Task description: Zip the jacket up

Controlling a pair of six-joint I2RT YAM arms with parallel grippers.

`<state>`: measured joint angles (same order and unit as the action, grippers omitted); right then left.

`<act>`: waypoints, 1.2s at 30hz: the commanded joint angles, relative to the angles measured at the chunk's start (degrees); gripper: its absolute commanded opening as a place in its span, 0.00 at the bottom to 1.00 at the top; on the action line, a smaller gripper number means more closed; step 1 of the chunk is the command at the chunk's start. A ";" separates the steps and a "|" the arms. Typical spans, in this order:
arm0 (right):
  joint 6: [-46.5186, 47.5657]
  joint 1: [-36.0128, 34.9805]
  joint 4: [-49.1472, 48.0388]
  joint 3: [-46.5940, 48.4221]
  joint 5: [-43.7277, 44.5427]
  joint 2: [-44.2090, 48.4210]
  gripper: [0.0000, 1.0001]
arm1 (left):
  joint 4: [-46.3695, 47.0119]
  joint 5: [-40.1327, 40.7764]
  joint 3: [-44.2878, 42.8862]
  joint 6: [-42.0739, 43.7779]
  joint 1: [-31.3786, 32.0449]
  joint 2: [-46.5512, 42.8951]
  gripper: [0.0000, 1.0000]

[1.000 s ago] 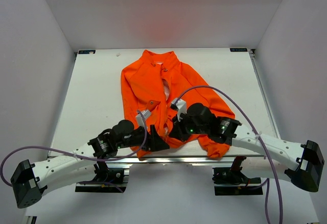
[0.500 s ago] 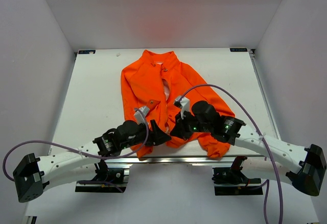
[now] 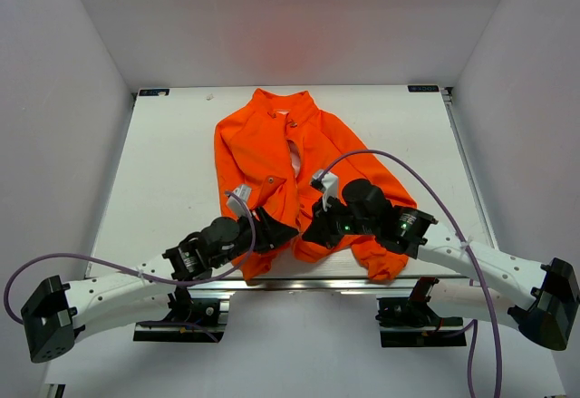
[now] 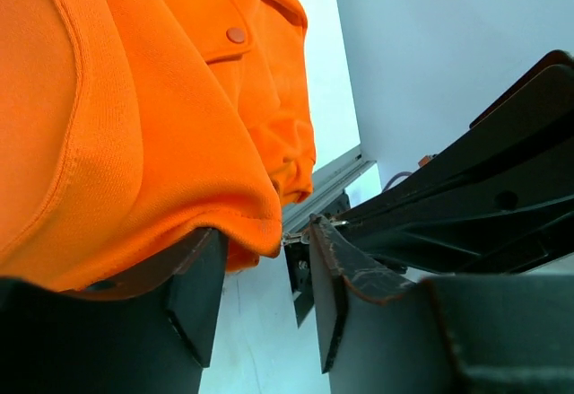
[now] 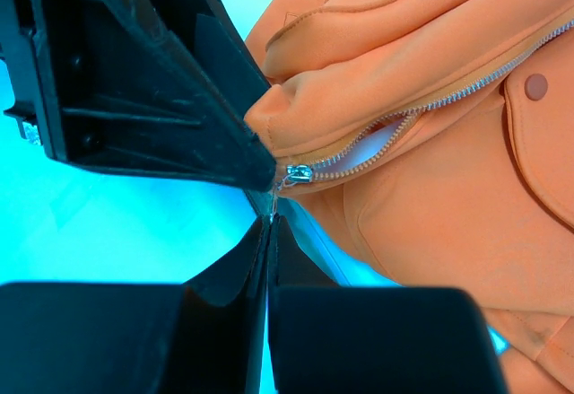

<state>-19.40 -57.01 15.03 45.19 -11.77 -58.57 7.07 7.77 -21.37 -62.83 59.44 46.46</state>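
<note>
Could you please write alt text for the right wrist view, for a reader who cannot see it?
The right tool, fingers pressed together, pinches the bottom end of the zipper on the orange jacket, just below the slider. The zipper is open above, showing pale lining; the left tool's finger touches the hem.

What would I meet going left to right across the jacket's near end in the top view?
Left gripper → right gripper → sleeve cuff. The jacket itself spans both grippers, so it is left out.

Plain bright orange jacket [image 3: 258, 149], silver zipper [image 5: 448, 98], lining [image 5: 368, 143] maybe pale pink, orange snap [image 4: 236, 34], white table [image 3: 172, 171], white arms [image 3: 109, 294], purple cables [image 3: 367, 151]
</note>
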 commanded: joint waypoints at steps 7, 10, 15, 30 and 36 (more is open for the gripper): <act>-0.20 0.15 -2.72 -0.10 -1.50 0.03 0.00 | 2.86 2.69 0.01 -0.54 0.24 -0.14 0.27; 0.06 0.15 -2.81 0.25 0.34 -0.76 0.00 | 2.25 2.60 -0.25 -0.54 0.24 -0.23 0.02; 1.11 0.15 -2.90 1.39 8.24 -2.86 0.00 | -2.58 2.60 -0.87 -0.72 0.24 -1.54 0.00; 7.09 0.15 -6.67 6.05 19.32 -12.97 0.00 | -20.07 -0.56 -4.65 0.16 0.24 -5.50 0.00; 8.76 2.08 -8.69 10.70 25.57 -18.77 0.00 | -29.20 -0.30 -6.85 -1.33 0.24 -9.54 0.00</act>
<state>-13.08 -56.66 10.96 52.10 6.76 -75.94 -14.94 9.87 -25.67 -63.53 59.37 39.33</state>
